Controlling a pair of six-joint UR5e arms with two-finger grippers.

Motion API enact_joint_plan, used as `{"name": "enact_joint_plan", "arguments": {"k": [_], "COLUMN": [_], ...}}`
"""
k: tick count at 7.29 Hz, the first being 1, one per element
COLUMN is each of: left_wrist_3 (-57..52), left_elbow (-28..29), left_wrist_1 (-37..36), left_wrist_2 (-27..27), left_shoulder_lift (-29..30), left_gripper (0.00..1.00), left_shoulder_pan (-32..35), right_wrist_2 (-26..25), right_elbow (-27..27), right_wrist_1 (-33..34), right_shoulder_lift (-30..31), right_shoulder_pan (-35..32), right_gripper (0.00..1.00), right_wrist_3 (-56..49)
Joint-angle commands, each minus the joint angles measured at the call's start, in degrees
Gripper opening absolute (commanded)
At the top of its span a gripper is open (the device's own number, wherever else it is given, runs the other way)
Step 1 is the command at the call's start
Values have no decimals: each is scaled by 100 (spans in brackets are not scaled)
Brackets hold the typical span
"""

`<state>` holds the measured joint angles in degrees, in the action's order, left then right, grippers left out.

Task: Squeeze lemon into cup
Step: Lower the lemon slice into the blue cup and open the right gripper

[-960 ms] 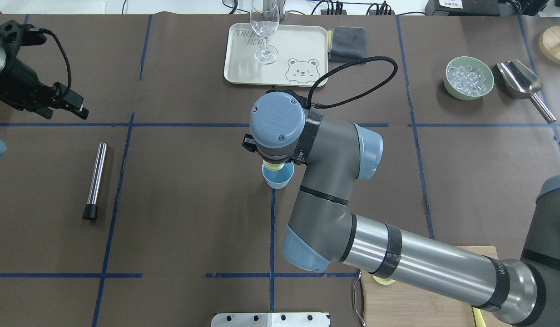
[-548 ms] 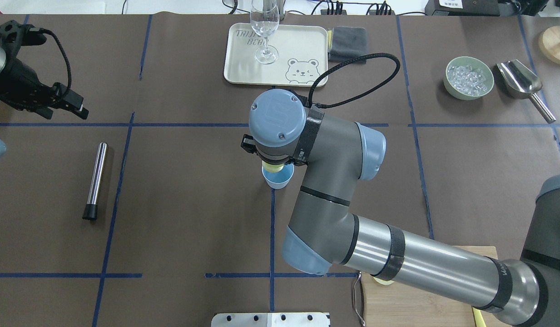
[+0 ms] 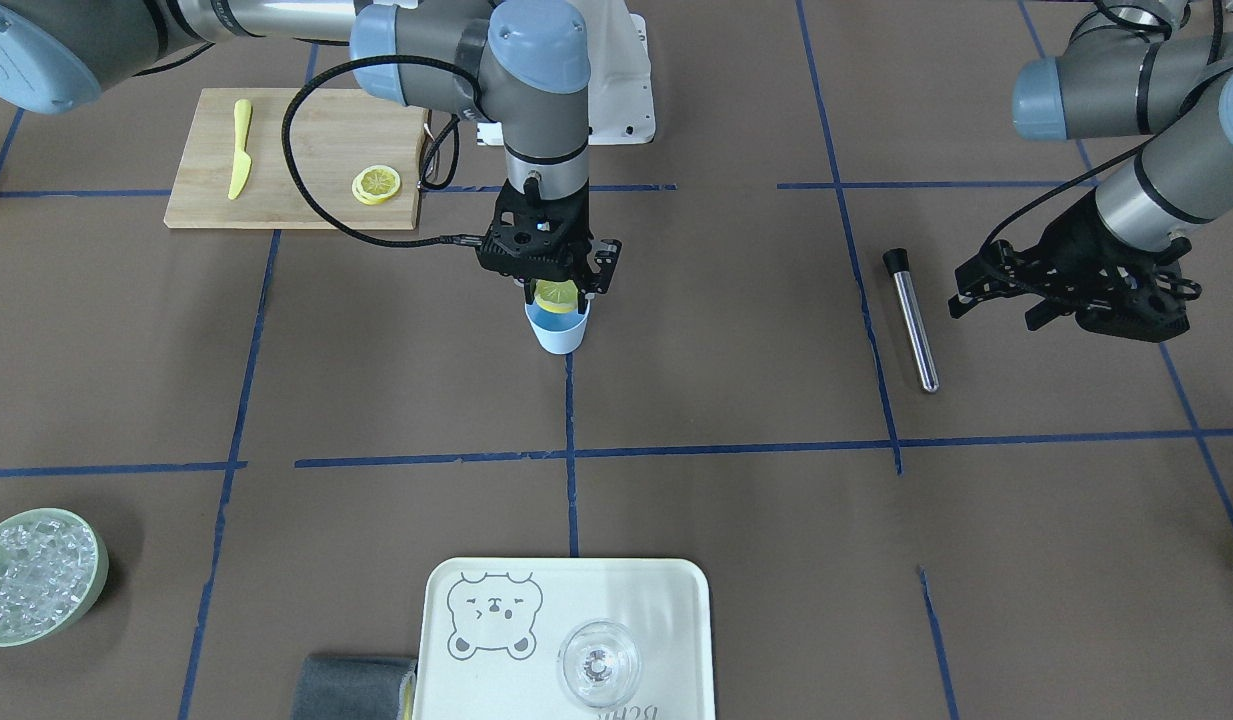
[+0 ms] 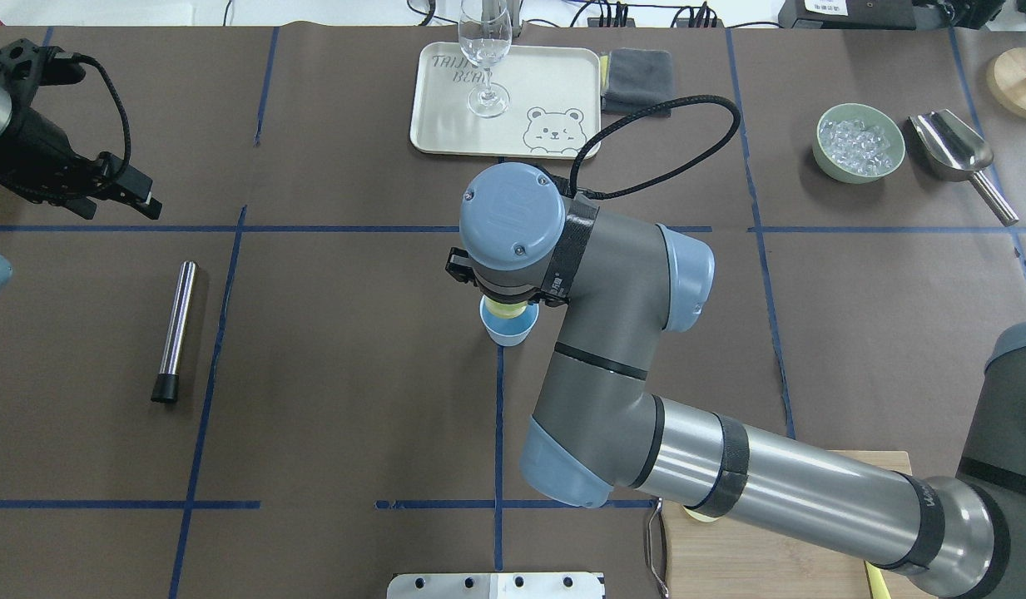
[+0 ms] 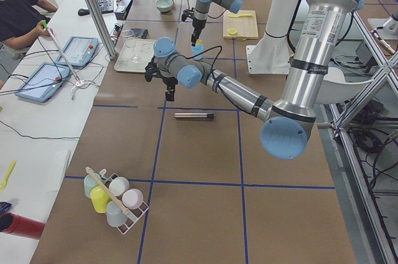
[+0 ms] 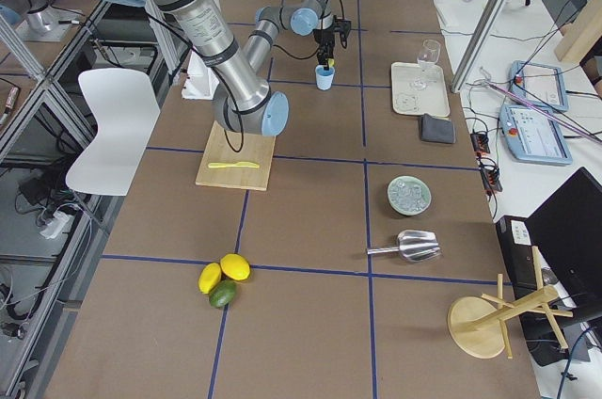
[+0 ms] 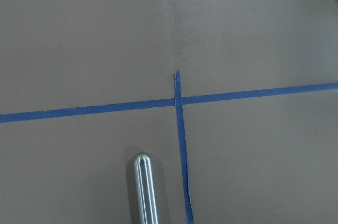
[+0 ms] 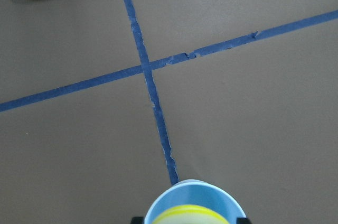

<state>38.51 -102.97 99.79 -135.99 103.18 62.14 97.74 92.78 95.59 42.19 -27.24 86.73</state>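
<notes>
My right gripper [image 3: 557, 290] is shut on a thin yellow lemon slice [image 3: 554, 297] and holds it upright just over the mouth of the light-blue cup [image 3: 559, 332]. The cup stands on a line of the blue tape near the table's middle. In the overhead view the wrist hides the gripper; only the slice's edge [image 4: 504, 309] and the cup [image 4: 508, 332] show below it. The right wrist view shows the cup rim [image 8: 158, 205] with the slice [image 8: 191, 214] at the bottom edge. My left gripper [image 3: 966, 290] hangs open and empty, well off to the side.
A second lemon slice [image 3: 376, 184] and a yellow knife [image 3: 240, 148] lie on the wooden board [image 3: 296, 130]. A steel muddler [image 3: 911, 318] lies near the left gripper. A stemmed glass [image 3: 598, 662] stands on the bear tray [image 3: 666, 600]. A bowl of ice [image 3: 36, 575] and a scoop [image 4: 954, 150] sit apart.
The right arm's wrist and elbow have shifted slightly to the right, with the gripper and slice staying over the cup. The left arm has not moved.
</notes>
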Motion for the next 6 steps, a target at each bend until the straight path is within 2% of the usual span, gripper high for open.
{"name": "enact_joint_plan", "arguments": {"k": [1,2,4,6], "left_wrist_3": [-1,-1,-10,-1], "left_elbow": [5,14,-4,22], "left_wrist_1": [5,5,5,-4], "left_wrist_2": [2,-7,-7,19], "left_shoulder_lift": [0,0,9,70], "left_gripper": [100,100,100,100], "left_shoulder_pan": [0,0,0,-140], "right_wrist_2": [-1,-1,8,191], "right_elbow": [3,4,38,388], "right_wrist_1": [-5,-5,4,4], "right_shoulder_lift": [26,35,35,315], "right_shoulder_pan": [0,0,-18,-341], "right_gripper": [84,100,100,100], "right_wrist_3": [-42,-68,-77,-147]}}
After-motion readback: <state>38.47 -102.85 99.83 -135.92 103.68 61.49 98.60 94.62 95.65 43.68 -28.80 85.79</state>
